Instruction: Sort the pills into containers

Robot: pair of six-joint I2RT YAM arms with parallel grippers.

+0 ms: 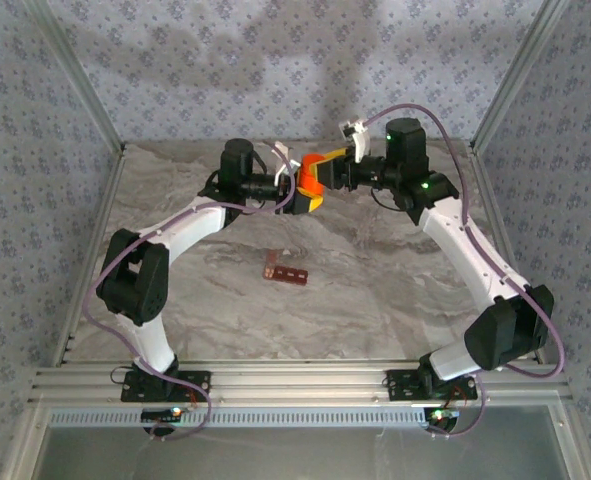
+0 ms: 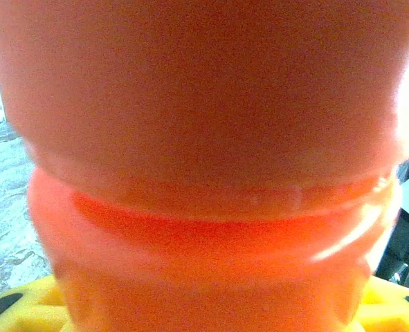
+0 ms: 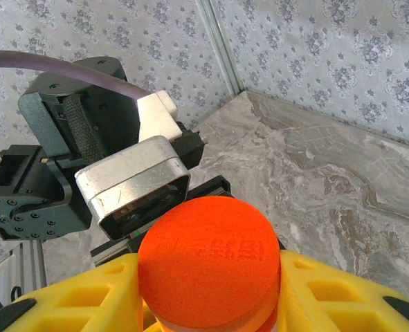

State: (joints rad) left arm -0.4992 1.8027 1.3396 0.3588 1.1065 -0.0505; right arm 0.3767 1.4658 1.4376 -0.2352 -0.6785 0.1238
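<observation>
Top view, left gripper (image 1: 309,196): closed on orange bottle (image 1: 310,180).
Top view, right gripper (image 1: 322,165): at the bottle's other end.
Top view, containers (image 1: 286,270): flat on tabletop (image 1: 395,300), well apart from both grippers, toward the arm bases.
Left wrist: bottle (image 2: 211,173) between yellow fingers (image 2: 31,311).
Right wrist: orange cap (image 3: 207,259) between yellow fingers (image 3: 329,294).

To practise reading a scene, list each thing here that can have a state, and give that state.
left gripper: shut on orange bottle.
right gripper: opening around cap.
orange bottle: held off the table, between both grippers.
cap: between yellow fingers.
containers: flat on the table, untouched; lids too small to tell.
</observation>
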